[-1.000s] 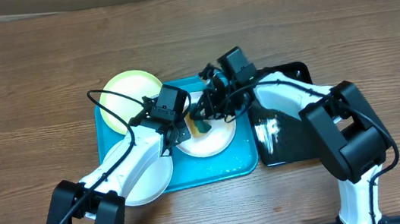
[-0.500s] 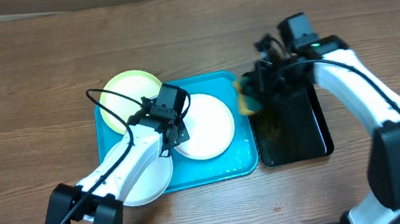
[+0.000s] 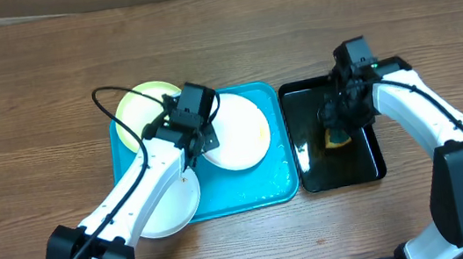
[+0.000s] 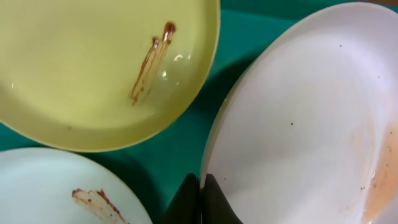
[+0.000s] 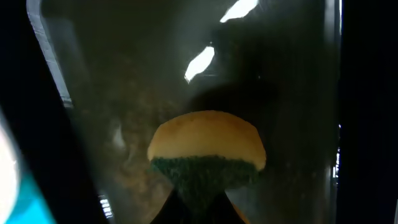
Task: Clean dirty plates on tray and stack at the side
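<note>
On the turquoise tray (image 3: 261, 192) lie a yellow-green plate (image 3: 137, 113) with a brown streak (image 4: 151, 68), a white plate (image 3: 171, 209) at the front left with a brown smear (image 4: 93, 200), and a middle white plate (image 3: 242, 132) with faint orange residue. My left gripper (image 3: 204, 147) is shut on the left rim of the middle white plate (image 4: 298, 124), its fingertips (image 4: 211, 193) pinching the edge. Over at the right, my right gripper (image 3: 338, 125) is shut on a yellow-and-green sponge (image 5: 208, 149), which sits low inside the black tray (image 3: 369, 164).
The black tray stands right beside the turquoise tray and holds murky liquid (image 5: 124, 118). Bare wooden table (image 3: 40, 82) surrounds both trays. The front-left white plate hangs over the turquoise tray's front-left corner.
My right gripper has carried the sponge from the middle white plate across to the black tray and lowered it in. The left gripper and the held plate shifted slightly toward the back.
</note>
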Controlling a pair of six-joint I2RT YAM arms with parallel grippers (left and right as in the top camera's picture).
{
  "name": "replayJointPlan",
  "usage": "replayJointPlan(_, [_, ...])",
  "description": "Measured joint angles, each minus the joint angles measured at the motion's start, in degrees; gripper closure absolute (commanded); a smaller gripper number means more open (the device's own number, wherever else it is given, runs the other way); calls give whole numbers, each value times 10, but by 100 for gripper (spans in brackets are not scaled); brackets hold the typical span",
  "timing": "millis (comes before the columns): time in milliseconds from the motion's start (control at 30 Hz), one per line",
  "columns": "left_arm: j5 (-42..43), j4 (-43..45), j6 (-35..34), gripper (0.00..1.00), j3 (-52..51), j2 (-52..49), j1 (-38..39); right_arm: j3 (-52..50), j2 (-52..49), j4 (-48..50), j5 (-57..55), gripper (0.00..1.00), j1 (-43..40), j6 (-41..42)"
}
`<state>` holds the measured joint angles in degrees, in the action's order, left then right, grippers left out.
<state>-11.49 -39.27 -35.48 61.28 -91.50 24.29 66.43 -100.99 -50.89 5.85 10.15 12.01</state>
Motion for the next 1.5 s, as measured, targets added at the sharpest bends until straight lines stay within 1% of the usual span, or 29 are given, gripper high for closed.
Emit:
replayJointPlan(100, [-2, -13, 12, 96, 32, 0, 0, -23, 0, 19, -9, 94, 0, 0])
replayJointPlan(133, [-2, -20, 14, 96, 47, 0, 0, -30, 0, 22, -12, 88, 0, 0])
replayJointPlan(200, [-2, -29, 16, 96, 64, 0, 0, -36, 0, 24, -15, 80, 0, 0])
replayJointPlan(233, [-3, -32, 19, 96, 74, 0, 0, -38, 0, 25, -16, 73, 0, -1])
replayJointPlan(433, [-4, -37, 41, 96, 128, 0, 0, -39, 0, 25, -17, 61, 0, 13])
replayJointPlan(500, [-4, -36, 46, 96, 136, 0, 1, -31, 0, 6, -17, 53, 0, 14])
replayJointPlan(567, [-4, -32, 54, 96, 138, 0, 4, -9, 0, -21, -17, 41, 0, 16])
replayJointPlan(600, [-5, -30, 59, 96, 138, 0, 8, 4, 0, -31, -17, 32, 0, 16])
replayJointPlan(633, [-6, -27, 62, 96, 138, 0, 11, 21, 0, -42, -16, 16, 0, 18])
replayJointPlan(667, [-6, -23, 68, 96, 138, 0, 15, 37, 0, -49, -16, 9, 0, 17])
replayJointPlan(700, [-7, -19, 73, 96, 138, 0, 19, 52, 1, -56, -16, 5, -1, 15])
replayJointPlan(833, [-21, -5, 87, 96, 138, 0, 40, 93, 13, -74, -16, 4, -8, 15])
replayJointPlan(900, [-39, 5, 95, 96, 138, 0, 55, 104, 21, -77, -13, 0, -19, 15])
replayJointPlan(1033, [-77, 35, 122, 96, 138, 0, 87, 110, 26, -69, -11, 0, -53, 27])
replayJointPlan(1267, [-147, 113, 192, 96, 138, 0, 159, 111, 26, -60, -1, 0, -145, 41])
replayJointPlan(1333, [-177, 146, 221, 96, 139, 0, 186, 111, 26, -57, -1, 0, -172, 43])
replayJointPlan(1500, [-230, 210, 287, 96, 140, -5, 223, 111, 26, -52, 2, 0, -209, 45])
